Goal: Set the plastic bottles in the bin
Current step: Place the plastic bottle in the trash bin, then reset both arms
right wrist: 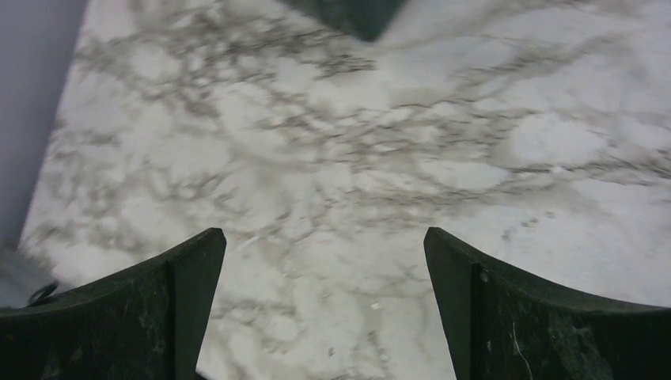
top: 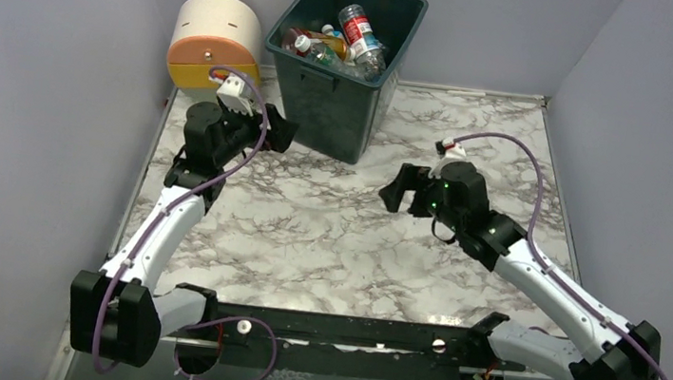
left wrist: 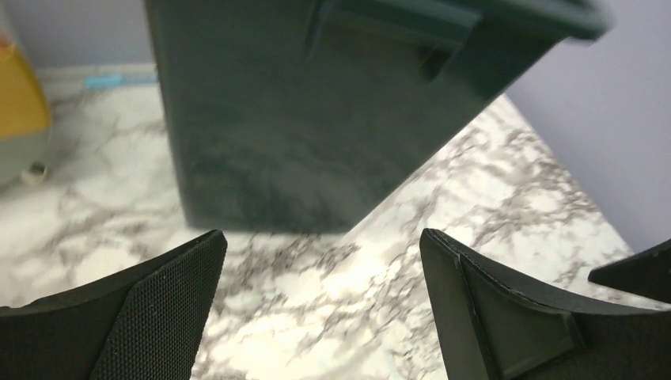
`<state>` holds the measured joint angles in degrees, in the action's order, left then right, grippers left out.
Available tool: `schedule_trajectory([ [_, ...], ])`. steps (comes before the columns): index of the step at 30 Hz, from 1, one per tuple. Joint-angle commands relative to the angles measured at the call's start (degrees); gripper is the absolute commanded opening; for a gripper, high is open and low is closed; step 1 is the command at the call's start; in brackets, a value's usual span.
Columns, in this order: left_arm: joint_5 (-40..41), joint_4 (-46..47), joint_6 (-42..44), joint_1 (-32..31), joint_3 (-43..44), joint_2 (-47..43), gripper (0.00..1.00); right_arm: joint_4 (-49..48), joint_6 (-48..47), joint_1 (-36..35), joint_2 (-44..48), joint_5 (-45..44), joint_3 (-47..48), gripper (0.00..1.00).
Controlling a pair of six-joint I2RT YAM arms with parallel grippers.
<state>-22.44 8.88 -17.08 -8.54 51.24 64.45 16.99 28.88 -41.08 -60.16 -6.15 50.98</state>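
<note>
The dark green bin [top: 328, 103] stands at the back of the marble table, and several plastic bottles [top: 360, 35] lie inside it, clear ones with red labels and an orange one among them. My left gripper [top: 280, 134] hovers just left of the bin's lower wall, open and empty. In the left wrist view the bin [left wrist: 316, 119] fills the top, with the gripper [left wrist: 323, 261] over bare marble. My right gripper [top: 396, 193] is open and empty, to the right of the bin, over the table. The right wrist view shows that gripper [right wrist: 324, 253] above marble, with a bin corner [right wrist: 352, 16] at the top edge.
A rounded cream, orange and yellow drawer unit [top: 214, 42] sits left of the bin against the back wall; its yellow side [left wrist: 20, 111] shows in the left wrist view. Grey walls enclose the table on three sides. The marble tabletop [top: 327, 237] spreads between the arms.
</note>
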Motion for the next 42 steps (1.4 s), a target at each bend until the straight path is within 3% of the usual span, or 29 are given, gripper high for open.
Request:
schedule_trajectory([
  [1,11.7,2.7,0.7,0.7,-6.8,-1.8,0.99,-9.9,2.1,16.5,-2.9,5.7,-9.0,0.99],
  [4,18.0,5.9,0.6,0.9,-12.2,-2.6,0.99,-15.4,2.0,25.4,-4.8,7.0,-14.4,0.99],
  [9,23.0,16.7,4.6,0.9,-24.0,-3.2,0.99,-23.5,-4.3,26.4,-6.5,-11.7,-21.5,0.99],
  [13,29.4,21.8,6.0,2.5,-28.8,-0.1,0.99,-38.5,-11.8,27.5,-3.6,-17.1,-29.1,0.99],
  [17,26.4,27.8,5.3,7.6,-30.1,6.1,0.99,-51.3,-16.5,27.7,-6.2,-20.7,-32.7,0.99],
  [22,20.0,34.3,5.9,12.8,-29.7,14.8,0.99,-65.2,-19.0,27.9,-18.4,-23.1,-34.4,0.99],
  [27,18.1,44.9,7.2,14.3,-31.5,21.8,0.99,-68.5,-23.3,28.1,-26.5,-20.9,-28.8,0.99],
  [29,16.3,44.8,8.8,15.0,-30.3,23.1,0.99,-69.0,-24.1,28.1,-28.8,-21.7,-27.4,0.99],
  [31,16.1,45.4,9.5,15.7,-30.5,23.1,0.99,-79.5,-26.7,28.6,-31.0,-19.2,-30.8,0.99],
  [33,16.2,47.9,10.0,16.0,-31.5,23.0,0.99,-76.1,-26.6,28.7,-29.9,-17.1,-30.2,0.99],
  [38,17.3,52.7,10.8,16.2,-32.7,24.5,0.99,-81.3,-28.5,28.7,-29.0,-12.9,-33.6,0.99],
  [42,15.2,52.5,11.7,16.0,-32.0,25.1,0.99,-95.2,-30.9,28.7,-30.6,-5.9,-40.5,0.99],
])
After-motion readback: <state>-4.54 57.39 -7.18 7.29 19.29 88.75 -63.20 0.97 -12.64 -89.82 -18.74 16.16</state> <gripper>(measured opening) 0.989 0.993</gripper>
